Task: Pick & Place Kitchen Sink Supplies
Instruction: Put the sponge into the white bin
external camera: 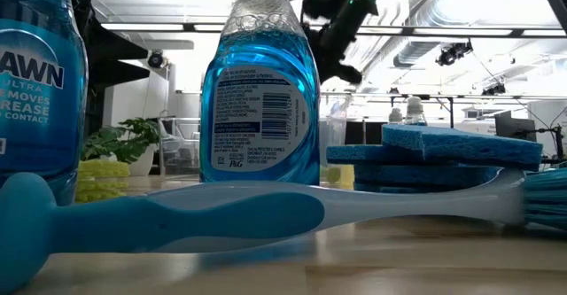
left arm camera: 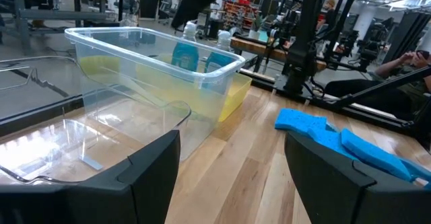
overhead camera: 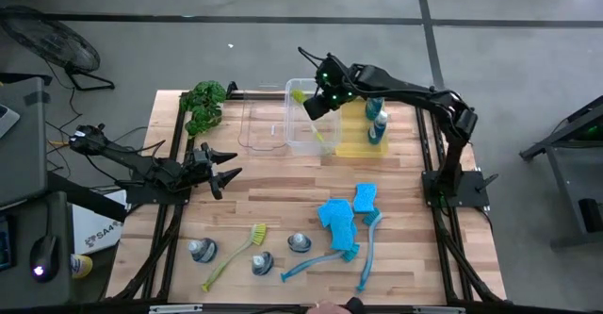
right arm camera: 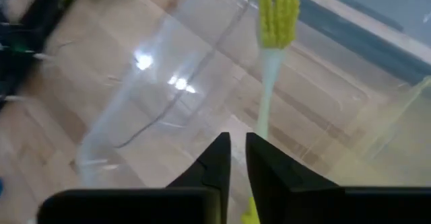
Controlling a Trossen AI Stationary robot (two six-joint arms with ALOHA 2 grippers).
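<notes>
High view, starting at the table's near edge: three small blue-liquid bottles point(overhead camera: 202, 250) stand on the wood beside a yellow-green dish brush point(overhead camera: 236, 254), and just to their right are two blue dish brushes point(overhead camera: 369, 248) and a few blue sponges point(overhead camera: 337, 216). All of these are still waiting to be put away. Further in, at the table's left side, the left gripper point(overhead camera: 229, 174) rests idle with its fingers spread wide, holding nothing. Farther back stands a clear bin point(overhead camera: 303, 118) with a second yellow-green brush point(overhead camera: 311, 121) leaning inside it, bristles at the far end. Just beside it, a yellow bin point(overhead camera: 357, 135) already holds two bottles. The right gripper point(overhead camera: 318, 105) hovers over the clear bin. In its wrist view the fingers point(right arm camera: 214, 162) sit almost together just above the brush's handle, and whether they still pinch it cannot be told.

The step in hand looks like dropping that brush into the clear bin. The next move likely calls for the right arm to clear the bin rim and travel to the near supplies for another pick.
</notes>
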